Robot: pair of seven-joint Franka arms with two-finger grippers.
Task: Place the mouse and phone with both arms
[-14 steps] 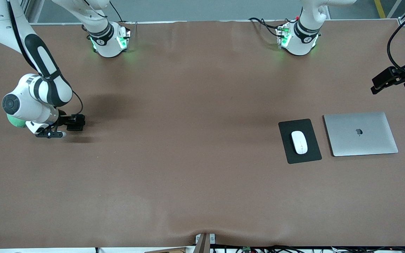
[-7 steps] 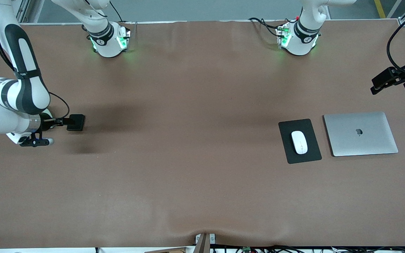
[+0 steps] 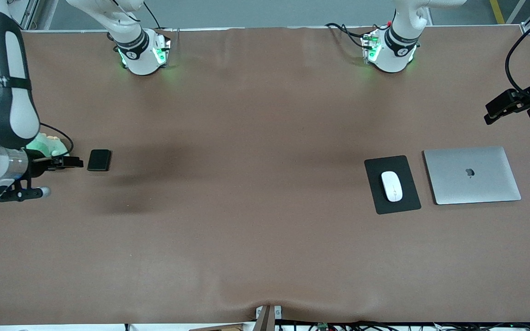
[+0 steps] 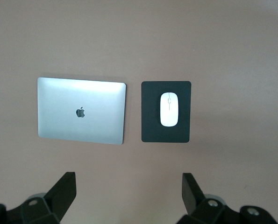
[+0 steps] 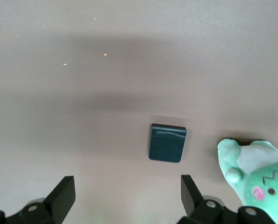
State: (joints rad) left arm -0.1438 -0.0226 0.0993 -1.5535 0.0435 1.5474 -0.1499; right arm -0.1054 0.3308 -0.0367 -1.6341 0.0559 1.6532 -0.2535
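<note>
The white mouse (image 3: 392, 185) lies on a black mouse pad (image 3: 403, 202) toward the left arm's end of the table; the left wrist view also shows the mouse (image 4: 169, 109). The small black phone (image 3: 99, 160) lies flat toward the right arm's end, and the right wrist view shows this phone (image 5: 167, 143) too. My right gripper (image 3: 66, 162) hovers open beside the phone, apart from it, nothing between its fingers (image 5: 64, 191). My left gripper (image 3: 504, 105) hangs open and empty over the table's edge at the left arm's end, its fingers (image 4: 66, 186) spread wide.
A closed silver laptop (image 3: 472, 174) lies beside the mouse pad, toward the left arm's end. A green plush toy (image 3: 46, 145) sits close to the right arm's wrist, near the phone. Both arm bases (image 3: 143, 53) stand along the table's back edge.
My right arm has drawn back from the phone toward its own end of the table, leaving the phone lying alone and uncovering the green toy. The left arm has barely moved.
</note>
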